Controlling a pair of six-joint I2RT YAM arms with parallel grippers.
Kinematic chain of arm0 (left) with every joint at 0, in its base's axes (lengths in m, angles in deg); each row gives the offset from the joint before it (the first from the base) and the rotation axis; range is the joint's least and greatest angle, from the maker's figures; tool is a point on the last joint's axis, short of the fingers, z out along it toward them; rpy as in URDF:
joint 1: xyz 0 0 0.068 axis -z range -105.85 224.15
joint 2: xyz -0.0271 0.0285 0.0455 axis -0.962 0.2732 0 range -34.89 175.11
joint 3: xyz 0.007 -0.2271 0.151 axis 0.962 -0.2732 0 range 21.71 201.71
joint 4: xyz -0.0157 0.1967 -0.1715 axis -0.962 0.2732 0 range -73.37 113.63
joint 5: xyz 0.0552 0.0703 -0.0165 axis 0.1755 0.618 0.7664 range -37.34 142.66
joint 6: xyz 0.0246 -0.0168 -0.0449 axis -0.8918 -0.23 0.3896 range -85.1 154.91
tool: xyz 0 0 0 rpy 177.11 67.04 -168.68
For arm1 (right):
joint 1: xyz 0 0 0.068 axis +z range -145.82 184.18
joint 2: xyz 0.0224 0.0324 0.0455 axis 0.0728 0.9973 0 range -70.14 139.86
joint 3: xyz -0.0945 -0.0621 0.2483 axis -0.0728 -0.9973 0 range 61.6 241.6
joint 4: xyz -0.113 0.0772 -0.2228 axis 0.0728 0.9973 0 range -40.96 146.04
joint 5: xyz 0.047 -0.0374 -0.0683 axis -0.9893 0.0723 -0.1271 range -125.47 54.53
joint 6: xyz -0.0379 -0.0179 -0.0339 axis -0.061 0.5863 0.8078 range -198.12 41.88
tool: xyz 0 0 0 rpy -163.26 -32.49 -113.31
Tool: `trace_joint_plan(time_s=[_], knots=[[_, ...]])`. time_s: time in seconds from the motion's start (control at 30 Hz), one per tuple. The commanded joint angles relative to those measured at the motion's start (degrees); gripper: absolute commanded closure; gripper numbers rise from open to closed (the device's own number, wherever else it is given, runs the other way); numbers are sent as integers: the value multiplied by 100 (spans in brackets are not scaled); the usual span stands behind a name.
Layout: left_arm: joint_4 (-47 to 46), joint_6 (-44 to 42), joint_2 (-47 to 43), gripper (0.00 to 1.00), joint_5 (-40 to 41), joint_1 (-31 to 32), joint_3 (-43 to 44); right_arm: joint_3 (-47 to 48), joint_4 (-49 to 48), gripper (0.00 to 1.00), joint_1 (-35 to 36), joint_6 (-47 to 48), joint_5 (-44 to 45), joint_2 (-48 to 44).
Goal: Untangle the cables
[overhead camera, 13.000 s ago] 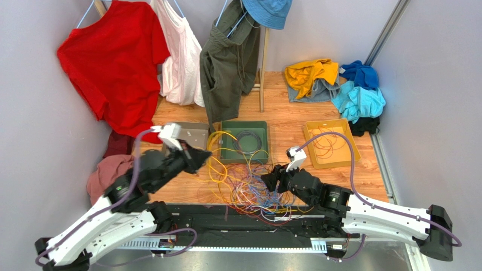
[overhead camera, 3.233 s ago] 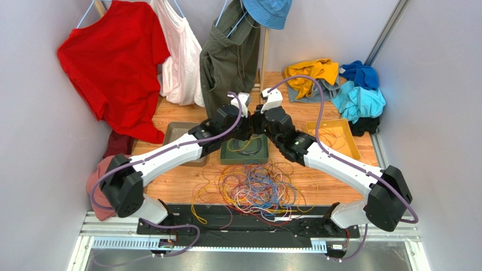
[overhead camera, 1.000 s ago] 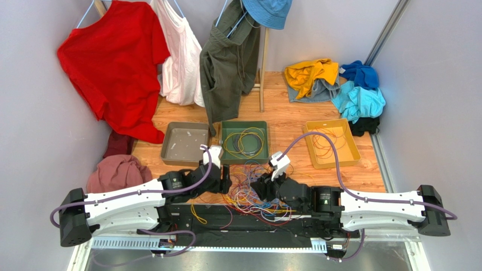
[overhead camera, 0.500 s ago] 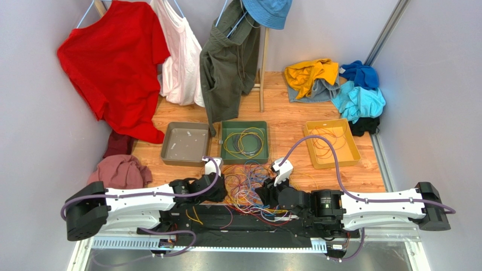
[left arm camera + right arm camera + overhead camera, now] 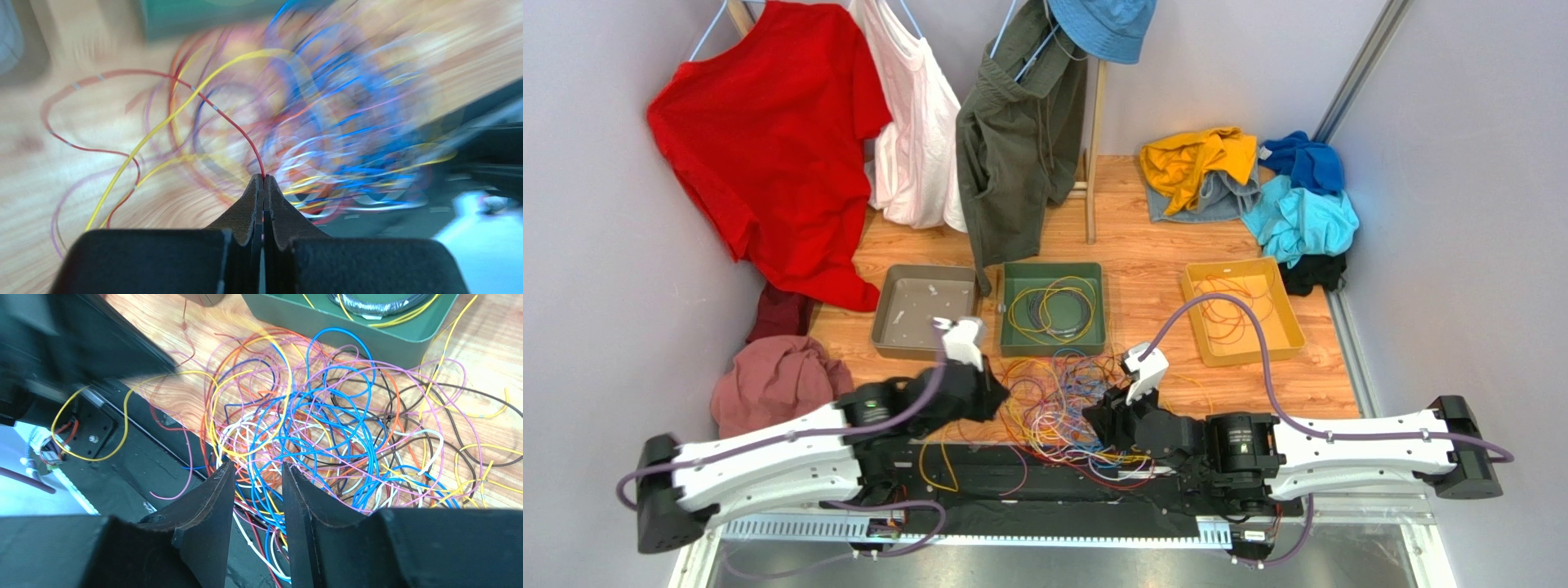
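- Red wire [image 5: 236, 125] is pinched at the tip of the left gripper [image 5: 264, 179], whose jaws are pressed tight together on it; the strand arcs up and leftward over the wooden table [image 5: 1161, 263].
- A yellow wire [image 5: 166, 122] crosses that red strand just beyond the fingers.
- The left wrist view is blurred, so the tangle behind shows only as blue, white and orange streaks.
- The cables [image 5: 1063, 404] lie in one knotted heap near the table's front edge, between the two arms and just in front of the green tray [image 5: 1053, 267].
- The right gripper [image 5: 258, 467] is spread apart over the near side of the heap; whether it touches any strand cannot be told.
- The green tray holds a few coiled wires; the yellow tray [image 5: 1192, 321] holds thin loops too.
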Motion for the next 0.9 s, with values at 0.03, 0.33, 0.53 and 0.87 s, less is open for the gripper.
trace_joint_plan(time_s=[0.03,0.33,0.53,0.87], knots=[[1433,-758,-1438,100,607,18,1681,130,-96,64,107,69,277,-180],[1980,-2094,-273,100,124,18,4757,183,-588,64,247,526,119,-189],[2112,-2622,537,100,-103,27,6340,140,-676,60,362,614,110,-399],[2235,-2596,1206,100,-965,27,7018,-310,-2188,46,388,1693,23,-1042]])
